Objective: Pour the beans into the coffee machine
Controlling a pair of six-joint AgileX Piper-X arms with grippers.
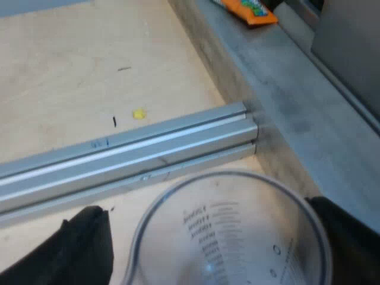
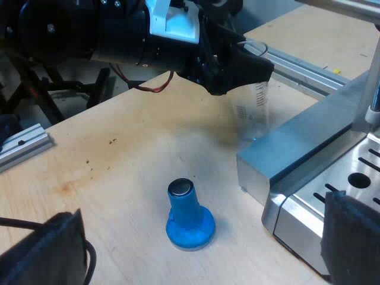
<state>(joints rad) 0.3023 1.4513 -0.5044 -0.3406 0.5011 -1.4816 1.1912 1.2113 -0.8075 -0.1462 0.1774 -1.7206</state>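
Clear measuring glass [image 1: 228, 231] upright between left fingers [image 1: 89, 249], beside machine [image 2: 309, 148].

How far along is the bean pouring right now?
Done: unclear, since no beans show in the measuring glass. In hand: the left claw is around that glass, beside the espresso machine. Left: possibly the whole pour into the machine.

A blue tamper [image 2: 190, 217] stands upright on the pale wooden surface [image 2: 119, 172]. An aluminium rail [image 1: 130, 157] lies across the wood, its end against a grey ledge [image 1: 279, 101]. A yellow crumb [image 1: 139, 113] sits near the rail, and an orange packet [image 1: 252, 12] rests far along the ledge.
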